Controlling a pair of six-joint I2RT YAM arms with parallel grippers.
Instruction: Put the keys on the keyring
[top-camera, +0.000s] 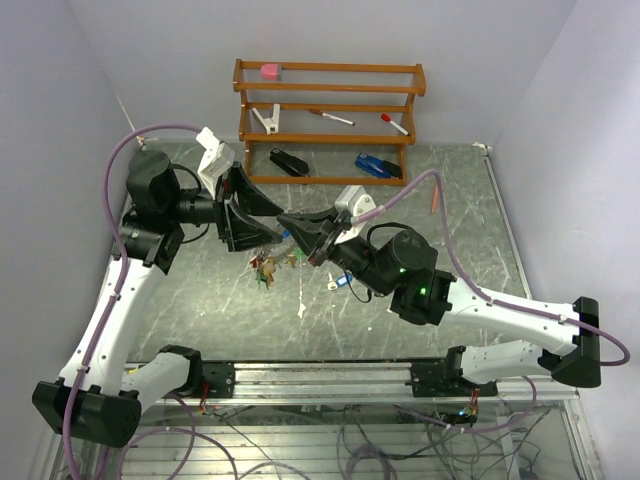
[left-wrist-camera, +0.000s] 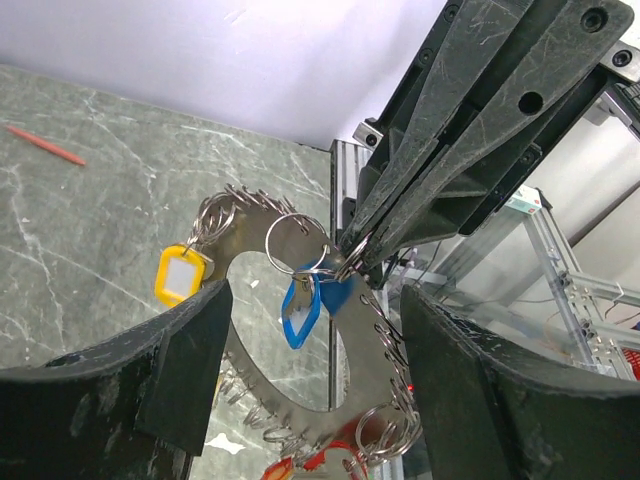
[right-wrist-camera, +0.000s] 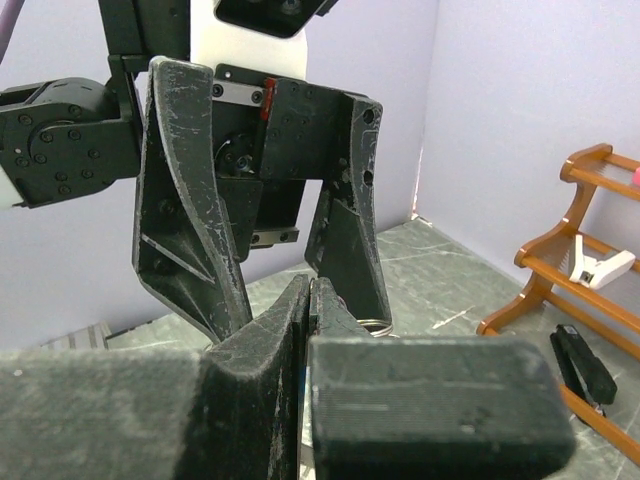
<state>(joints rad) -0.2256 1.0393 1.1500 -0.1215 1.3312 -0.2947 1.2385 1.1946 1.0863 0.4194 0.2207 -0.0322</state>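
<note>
Overhead, left gripper (top-camera: 250, 215) and right gripper (top-camera: 295, 228) meet mid-air; left wrist view, left fingers (left-wrist-camera: 190, 345) close around the keyring (left-wrist-camera: 262, 238) while the right gripper pinches the blue-tagged key (left-wrist-camera: 300, 305) at its rim; right wrist view, jaws closed; threading is judged in hand, and the key's split ring must next be worked onto a rim loop.

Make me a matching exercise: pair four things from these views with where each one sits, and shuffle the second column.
1 pink rectangular block
2 white plastic clip
3 key with yellow plastic tag
4 thin orange stick

A hanging on the silvery toothed metal keyring
B lying on the green marbled table
C top shelf of the brown wooden rack
D middle shelf of that rack

Pairs: 1-C, 2-D, 3-A, 4-B
</note>
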